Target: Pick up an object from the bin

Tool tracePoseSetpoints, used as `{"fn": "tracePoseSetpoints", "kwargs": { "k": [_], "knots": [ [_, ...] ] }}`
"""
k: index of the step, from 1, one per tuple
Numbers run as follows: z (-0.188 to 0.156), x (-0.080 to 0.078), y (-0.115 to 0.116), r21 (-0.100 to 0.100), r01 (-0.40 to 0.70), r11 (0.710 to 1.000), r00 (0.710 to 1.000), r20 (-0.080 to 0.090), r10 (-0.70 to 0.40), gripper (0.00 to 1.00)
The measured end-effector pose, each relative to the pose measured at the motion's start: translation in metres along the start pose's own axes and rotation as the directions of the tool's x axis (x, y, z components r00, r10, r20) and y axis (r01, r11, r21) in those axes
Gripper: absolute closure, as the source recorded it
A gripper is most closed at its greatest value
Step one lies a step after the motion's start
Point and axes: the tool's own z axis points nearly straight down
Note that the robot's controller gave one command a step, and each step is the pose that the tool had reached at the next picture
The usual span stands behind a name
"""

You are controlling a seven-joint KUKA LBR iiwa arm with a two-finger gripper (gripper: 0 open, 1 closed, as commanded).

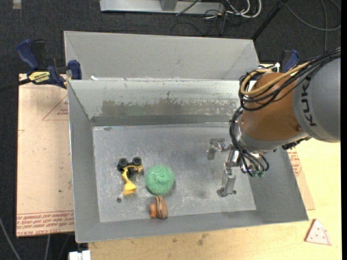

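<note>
My gripper [221, 169] hangs over the right half of the bin floor, its two metal fingers spread apart with nothing between them. One fingertip [212, 151] points up-left, the other [225, 190] lies nearer the front wall. A green round scrubby ball [160, 180] rests to the left of the gripper, well apart from it. Just in front of the ball lies a small brown and orange lump [158, 207]. Left of the ball sits a yellow toy vehicle with black wheels [129, 173].
The three things lie grouped in the front left of the bin. Bare grey floor stretches under and behind the gripper up to the back wall. The arm with its orange cover and cables overhangs the right wall.
</note>
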Motion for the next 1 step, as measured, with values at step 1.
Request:
{"fn": "tracePoseSetpoints", "kwargs": {
  "k": [1],
  "knots": [
    [-0.0044,-0.0015,0.0001,0.000,0.001,1.000,1.000,0.007,-0.001,0.00]
  ]
}}
